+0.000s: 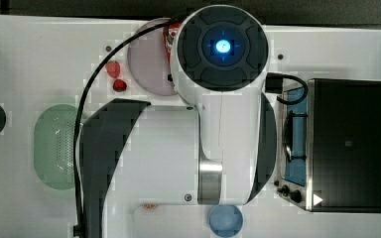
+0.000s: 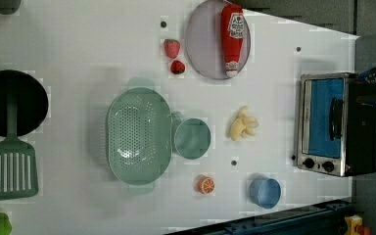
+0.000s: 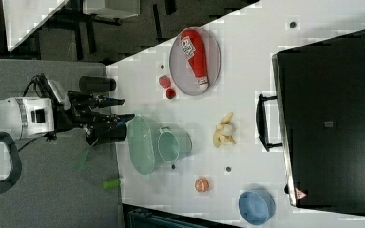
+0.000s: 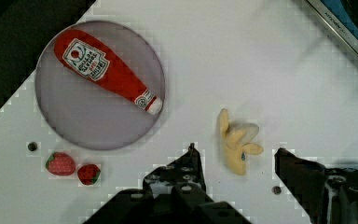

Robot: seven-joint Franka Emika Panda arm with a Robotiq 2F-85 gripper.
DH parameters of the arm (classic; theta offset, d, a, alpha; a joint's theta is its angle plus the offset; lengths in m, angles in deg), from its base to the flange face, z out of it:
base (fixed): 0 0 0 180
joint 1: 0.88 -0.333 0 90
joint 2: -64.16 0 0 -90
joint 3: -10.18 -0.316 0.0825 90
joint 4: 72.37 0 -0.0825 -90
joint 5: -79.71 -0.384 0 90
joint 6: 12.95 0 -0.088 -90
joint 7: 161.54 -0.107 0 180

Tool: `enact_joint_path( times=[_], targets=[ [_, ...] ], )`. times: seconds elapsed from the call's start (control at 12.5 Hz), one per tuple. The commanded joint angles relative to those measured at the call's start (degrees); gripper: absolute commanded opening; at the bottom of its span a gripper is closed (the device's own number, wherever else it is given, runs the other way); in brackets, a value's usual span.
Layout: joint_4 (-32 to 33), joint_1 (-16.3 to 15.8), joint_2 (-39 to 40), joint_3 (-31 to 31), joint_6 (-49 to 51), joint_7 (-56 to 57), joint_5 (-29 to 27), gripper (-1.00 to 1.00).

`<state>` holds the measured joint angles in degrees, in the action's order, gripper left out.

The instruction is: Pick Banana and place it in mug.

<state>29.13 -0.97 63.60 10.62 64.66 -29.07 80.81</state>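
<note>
White bench [image 2: 78,49], seen in large part in the left view. Banana [image 2: 243,124] lying flat on bare surface toward the oven-side half, apart from everything around it. Mug [image 2: 192,138] just beside it toward the left view's left, upright, mouth open, with its far side touching or nearly touching the green colander [image 2: 138,132] (handle tucked against the colander rim). Between banana and mug, a strip of bare bench.

Toaster oven [image 2: 330,125] standing near the edge at the left view's right, door facing the banana, with open room between the two. Grey plate [image 2: 203,44] near the top edge of the left view, a ketchup bottle [image 2: 232,36] lying across it, and two strawberries [image 2: 172,49] just off its rim. Orange slice [image 2: 206,184] and blue cup [image 2: 265,192] close to the bottom edge of the left view, both well apart from the banana. Black pan [image 2: 12,103] and green spatula [image 2: 11,164] at the far left edge.

Gripper [image 4: 235,154] hanging above the bench with fingers [image 4: 189,170] apart and nothing between them, in the wrist view straddling the banana [image 4: 235,147] from well above (not touching). In the right view, gripper [image 3: 121,109] out past the colander-side edge of the bench.
</note>
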Motion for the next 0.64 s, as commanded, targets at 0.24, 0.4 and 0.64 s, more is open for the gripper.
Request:
enact_joint_path(
  times=[0.24,0.4,0.64],
  targets=[
    [8.99,0.76,-16.32,3.82,11.03,4.01,-0.09,0.97],
    [11.56,0.66,-14.95,3.63,10.53,4.26,-0.09,1.0],
    [17.15,0.54,-11.75,3.09,3.41,4.58,-0.09,1.0]
  ],
)
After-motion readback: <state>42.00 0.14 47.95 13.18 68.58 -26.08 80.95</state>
